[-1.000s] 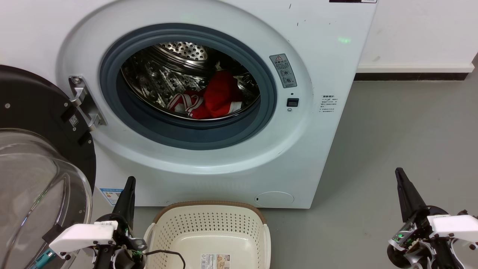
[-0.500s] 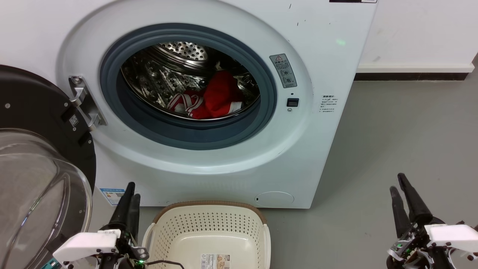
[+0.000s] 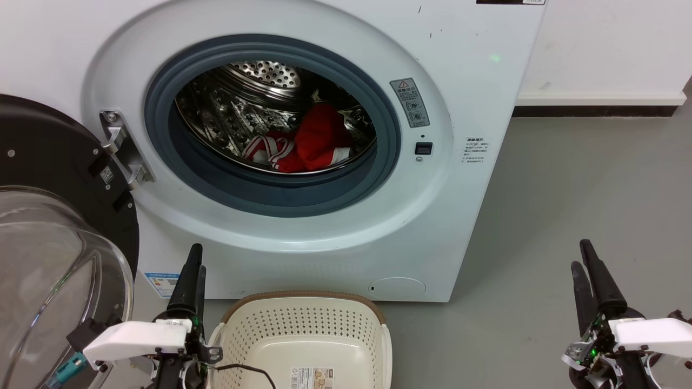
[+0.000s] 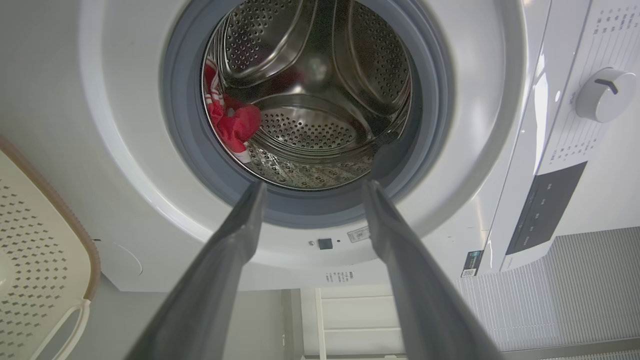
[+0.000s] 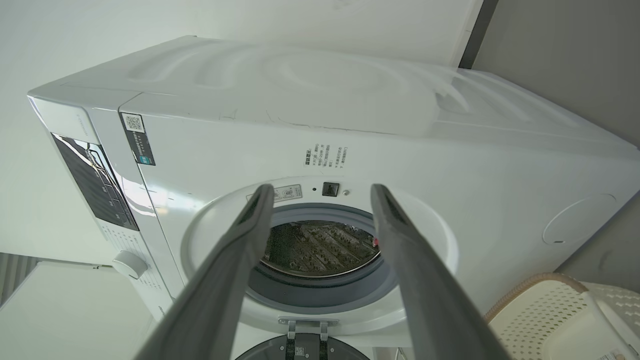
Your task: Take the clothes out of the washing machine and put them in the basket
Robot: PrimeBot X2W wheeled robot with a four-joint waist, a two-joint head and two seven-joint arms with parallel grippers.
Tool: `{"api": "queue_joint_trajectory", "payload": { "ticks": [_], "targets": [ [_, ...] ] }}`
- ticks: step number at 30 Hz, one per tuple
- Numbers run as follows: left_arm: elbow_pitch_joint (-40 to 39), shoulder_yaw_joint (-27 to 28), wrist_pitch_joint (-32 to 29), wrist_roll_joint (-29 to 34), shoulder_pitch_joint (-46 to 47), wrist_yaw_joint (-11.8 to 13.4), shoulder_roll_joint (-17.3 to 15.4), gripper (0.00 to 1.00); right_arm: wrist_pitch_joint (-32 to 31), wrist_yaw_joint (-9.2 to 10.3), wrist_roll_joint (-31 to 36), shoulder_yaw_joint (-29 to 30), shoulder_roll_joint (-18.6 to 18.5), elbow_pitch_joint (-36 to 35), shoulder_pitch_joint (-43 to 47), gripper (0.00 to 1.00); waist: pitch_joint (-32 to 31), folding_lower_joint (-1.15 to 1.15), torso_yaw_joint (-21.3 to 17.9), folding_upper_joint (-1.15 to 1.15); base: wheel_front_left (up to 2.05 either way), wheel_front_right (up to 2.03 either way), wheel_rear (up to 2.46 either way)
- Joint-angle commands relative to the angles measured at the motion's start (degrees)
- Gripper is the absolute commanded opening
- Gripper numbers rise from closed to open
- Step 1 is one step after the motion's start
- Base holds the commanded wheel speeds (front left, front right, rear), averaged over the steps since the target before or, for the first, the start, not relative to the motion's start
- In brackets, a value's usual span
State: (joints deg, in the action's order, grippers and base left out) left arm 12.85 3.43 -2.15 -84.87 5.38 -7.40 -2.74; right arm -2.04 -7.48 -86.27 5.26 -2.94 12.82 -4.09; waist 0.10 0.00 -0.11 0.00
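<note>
Closest to us, we're holding our left gripper (image 3: 198,258) at the lower left and our right gripper (image 3: 579,254) at the lower right. Both are pointing up, and in the wrist views each one's fingers are standing spread apart with nothing between them. Between the two, the basket (image 3: 303,296) is sitting on the grey floor (image 3: 567,178) just in front of the washing machine (image 3: 476,65), with a paper label (image 3: 312,377) lying inside. The glass door (image 3: 48,146) is hanging open on the left. Further back, the clothes (image 3: 313,138) are lying at the bottom of the steel drum (image 3: 243,108), a red heap with a white-striped bit on its left
</note>
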Motion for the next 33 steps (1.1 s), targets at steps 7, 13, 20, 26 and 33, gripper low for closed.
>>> {"api": "queue_joint_trajectory", "payload": {
  "ticks": [7,13,20,26,33],
  "targets": [
    [-3.6,-1.0,2.2,9.6,2.2,-0.1,-0.2,1.0,2.1,-0.01,8.7,-1.1,0.0,-3.2,-0.2,1.0,-0.1,0.0,-0.1,0.0,0.0,0.0,0.0],
    [-4.5,-1.8,3.6,16.6,2.4,-0.1,-0.2,1.0,3.4,-0.01,17.0,-1.7,0.0,-4.9,0.1,1.0,-0.2,0.0,-0.2,0.0,0.0,0.0,0.0],
    [-5.3,-2.6,5.0,24.6,2.6,-0.1,-0.2,1.0,4.9,-0.01,27.2,-1.6,0.0,-6.3,0.4,1.0,-0.4,0.0,-0.1,0.0,0.0,0.0,0.0],
    [-5.6,-3.6,6.2,31.6,2.9,-0.1,-0.2,1.0,6.1,-0.01,36.6,-2.4,0.0,-6.7,0.9,1.0,-0.3,0.0,-0.1,0.0,0.0,0.0,0.0],
    [-4.6,-4.7,7.6,38.7,3.2,0.1,-0.2,1.0,7.4,-0.02,46.4,-2.6,0.0,-5.8,1.0,1.0,-0.3,0.0,-0.1,0.0,0.0,0.0,0.0]
  ]
}}
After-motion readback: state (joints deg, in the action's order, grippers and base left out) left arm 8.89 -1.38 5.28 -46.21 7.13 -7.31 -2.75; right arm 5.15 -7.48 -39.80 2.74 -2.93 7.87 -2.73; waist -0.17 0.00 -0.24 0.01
